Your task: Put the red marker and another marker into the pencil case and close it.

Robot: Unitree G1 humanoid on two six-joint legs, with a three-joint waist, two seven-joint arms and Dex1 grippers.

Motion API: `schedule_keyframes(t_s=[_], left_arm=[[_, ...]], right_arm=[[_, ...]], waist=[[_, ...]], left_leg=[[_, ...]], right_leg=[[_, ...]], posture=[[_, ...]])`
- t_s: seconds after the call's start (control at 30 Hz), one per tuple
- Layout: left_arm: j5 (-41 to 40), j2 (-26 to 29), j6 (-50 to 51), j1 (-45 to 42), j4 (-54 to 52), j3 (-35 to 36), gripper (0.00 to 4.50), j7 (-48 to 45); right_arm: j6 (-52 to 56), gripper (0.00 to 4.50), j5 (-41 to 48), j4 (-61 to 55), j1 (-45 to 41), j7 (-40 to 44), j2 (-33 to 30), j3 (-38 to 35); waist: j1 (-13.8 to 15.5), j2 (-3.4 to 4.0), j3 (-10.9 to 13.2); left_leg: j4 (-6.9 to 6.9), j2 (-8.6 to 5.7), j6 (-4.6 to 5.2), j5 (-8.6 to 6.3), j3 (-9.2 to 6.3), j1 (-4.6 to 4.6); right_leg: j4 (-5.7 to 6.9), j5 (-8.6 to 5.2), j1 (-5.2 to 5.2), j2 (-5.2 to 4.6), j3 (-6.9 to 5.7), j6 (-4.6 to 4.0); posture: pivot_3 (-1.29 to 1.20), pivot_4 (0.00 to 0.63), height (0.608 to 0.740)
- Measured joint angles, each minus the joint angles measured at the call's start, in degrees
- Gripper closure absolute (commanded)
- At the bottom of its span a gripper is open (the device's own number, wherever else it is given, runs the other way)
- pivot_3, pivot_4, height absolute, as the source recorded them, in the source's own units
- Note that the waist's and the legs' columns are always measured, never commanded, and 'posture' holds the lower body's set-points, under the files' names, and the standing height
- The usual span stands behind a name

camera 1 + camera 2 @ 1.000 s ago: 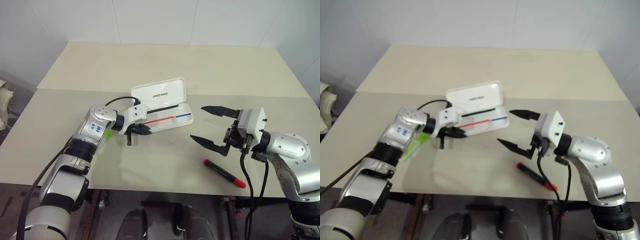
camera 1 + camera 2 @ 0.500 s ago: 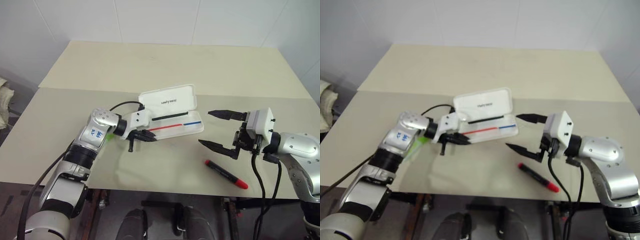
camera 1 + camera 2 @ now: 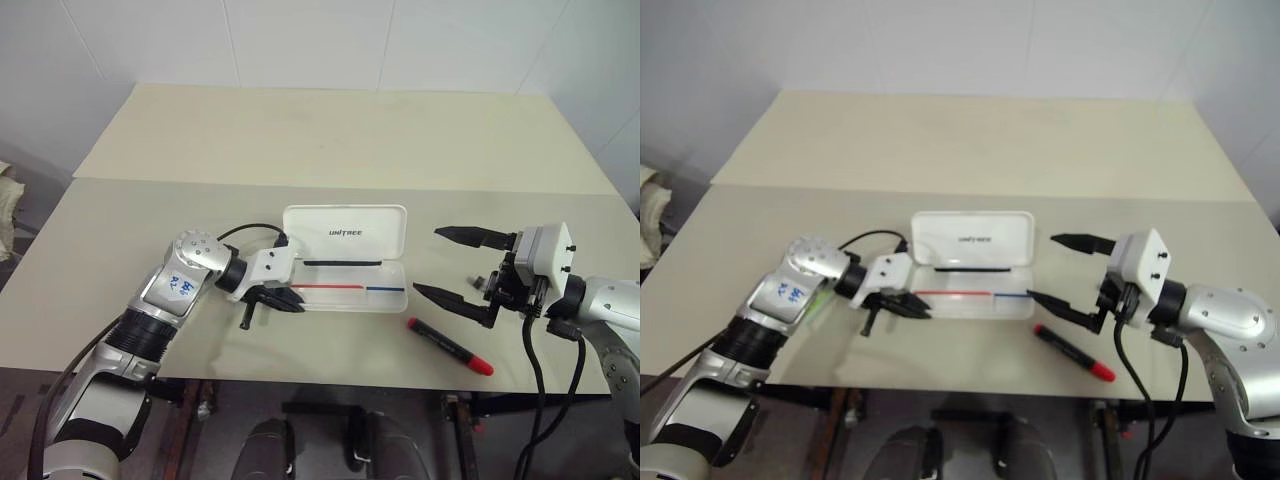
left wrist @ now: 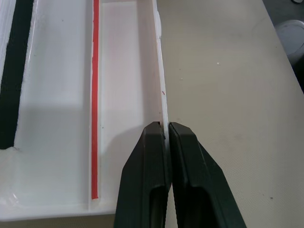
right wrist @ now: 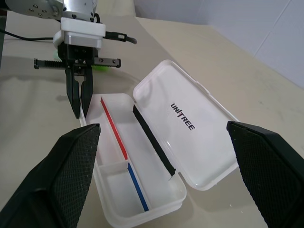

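Observation:
The white pencil case (image 3: 345,290) lies open near the table's front edge, its lid (image 3: 345,234) tipped back with dark lettering and a red and blue stripe in its tray. My left gripper (image 3: 293,300) is shut on the tray's thin front wall (image 4: 160,95) at the case's left end. My right gripper (image 3: 430,262) hangs open just right of the case, holding nothing. The red marker (image 3: 450,347), black with a red cap, rests on the table in front of and below that gripper. A bit of the lime-green marker (image 5: 100,67) shows behind my left gripper.
The table's front edge (image 3: 330,378) runs close under the case and the red marker. A seam (image 3: 400,187) crosses the tabletop behind the case, and a white wall rises beyond the table.
My left gripper has drawn back, pulling the case toward the front edge and turning it square to it. My right gripper has shifted to the right, still open. The red marker has stayed put.

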Motion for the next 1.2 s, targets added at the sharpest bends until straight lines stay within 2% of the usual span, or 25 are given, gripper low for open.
schedule_keyframes(t_s=[0.07,0.1,0.13,0.5,0.87,1.2], left_arm=[[0.2,-0.3,1.3,-0.3,0.0,-0.3,4.46,0.3],[0.3,-0.4,2.0,-0.5,0.0,-0.5,3.97,0.4],[0.3,-0.5,2.8,-0.6,0.0,-0.8,3.77,0.6],[-0.3,-3.0,5.8,-1.2,0.0,-1.4,0.02,2.3],[-4.2,-3.0,7.9,-1.1,-2.3,0.0,0.02,1.9],[-12.3,-0.8,11.6,1.1,-6.7,3.8,0.02,-1.6]], right_arm=[[0.0,0.0,0.0,-0.1,0.0,-0.5,0.2,0.0],[0.0,0.0,0.0,-0.2,0.0,-0.6,0.3,0.0],[0.0,0.0,0.0,-0.3,0.0,-0.7,0.3,0.0],[0.0,0.0,-0.1,-0.3,0.0,-1.9,1.0,0.4],[-0.5,0.0,-0.3,-0.1,-0.9,-1.9,1.7,2.3],[-0.5,0.0,-0.4,0.4,-1.1,-2.1,2.0,2.3]], waist=[[0.0,0.0,0.0],[0.0,0.0,0.0],[0.1,0.0,0.0],[0.1,0.0,0.0],[-0.1,0.0,0.0],[-0.1,0.0,0.0]], left_leg=[[0.01,0.0,0.0,0.0,0.0,0.0],[0.02,-0.01,0.0,0.0,0.01,0.0],[0.03,-0.01,0.0,0.0,0.01,0.0],[0.1,-0.01,0.03,0.02,0.05,0.0],[0.07,0.0,0.05,-0.04,0.08,-0.04],[0.08,0.0,0.06,-0.08,0.08,-0.02]], right_leg=[[0.0,0.0,0.0,0.02,0.02,0.0],[0.01,0.0,0.0,0.02,0.02,0.0],[0.01,0.0,0.0,0.03,0.03,0.0],[0.0,0.0,0.01,0.03,0.12,0.01],[0.01,0.03,-0.04,0.05,0.19,0.06],[0.03,0.02,-0.04,0.05,0.19,0.07]], posture=[[0.0,0.15,0.74],[0.0,0.15,0.74],[0.0,0.15,0.74],[0.0,0.15,0.74],[0.0,0.15,0.74],[0.0,0.15,0.74]])
